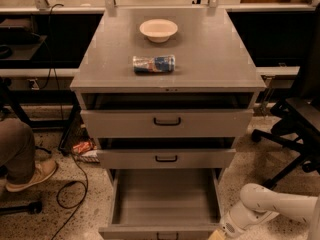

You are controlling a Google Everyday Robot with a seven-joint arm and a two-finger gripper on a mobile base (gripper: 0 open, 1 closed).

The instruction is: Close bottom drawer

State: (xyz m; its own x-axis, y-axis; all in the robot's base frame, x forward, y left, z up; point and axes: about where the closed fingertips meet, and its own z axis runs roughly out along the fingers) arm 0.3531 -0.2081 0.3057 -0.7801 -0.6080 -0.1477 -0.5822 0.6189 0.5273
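Note:
The bottom drawer (165, 199) of the grey metal cabinet is pulled far out, and its deep tray is open and empty. Its front panel (135, 232) lies at the lower edge of the camera view, with the black loop handle (167, 235) partly cut off. My white arm (280, 206) comes in from the lower right. My gripper (220, 232) sits at the bottom edge, right beside the front right corner of the drawer.
The middle drawer (166, 158) and the top drawer (167, 122) are each open a little. A white bowl (158, 30) and a lying can (154, 64) sit on the cabinet top. A person's leg and shoe (25, 169) and cables are on the left, and an office chair (295, 129) is on the right.

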